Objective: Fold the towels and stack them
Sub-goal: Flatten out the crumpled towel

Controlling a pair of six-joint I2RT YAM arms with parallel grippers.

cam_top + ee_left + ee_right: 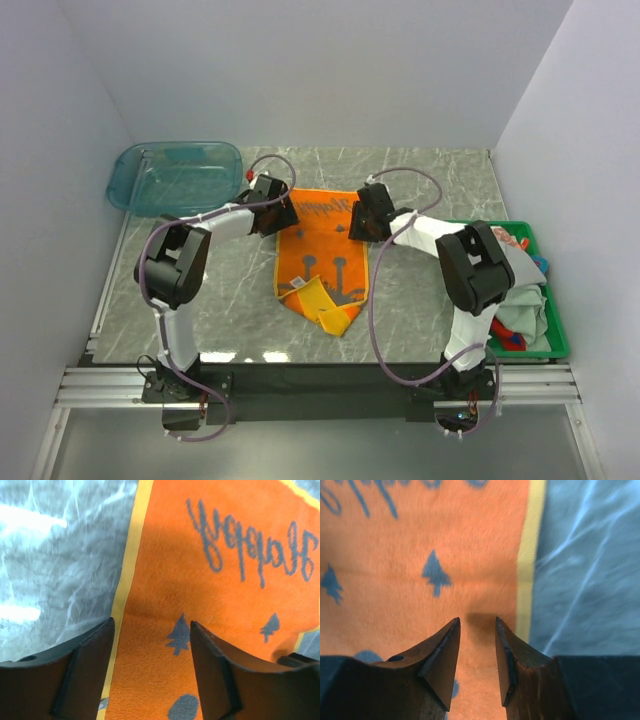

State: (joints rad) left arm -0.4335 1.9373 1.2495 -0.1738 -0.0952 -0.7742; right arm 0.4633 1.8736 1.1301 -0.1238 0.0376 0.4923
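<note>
The orange towel (322,250) is spread in the middle of the table (230,290), and the left gripper (151,625), jaws wide apart, and the right gripper (476,621), jaws narrowly apart, are at its left and right edges, both opening.

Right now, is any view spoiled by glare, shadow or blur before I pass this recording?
Top external: evenly lit and sharp, with only small bright glare patches at the table's near edge by the left arm. Left wrist: bright glare patches on the table at left; the orange towel lettering is readable, and the left claw is soft-edged. Right wrist: the towel is slightly soft, with a small shadow just ahead of the right claw.
</note>
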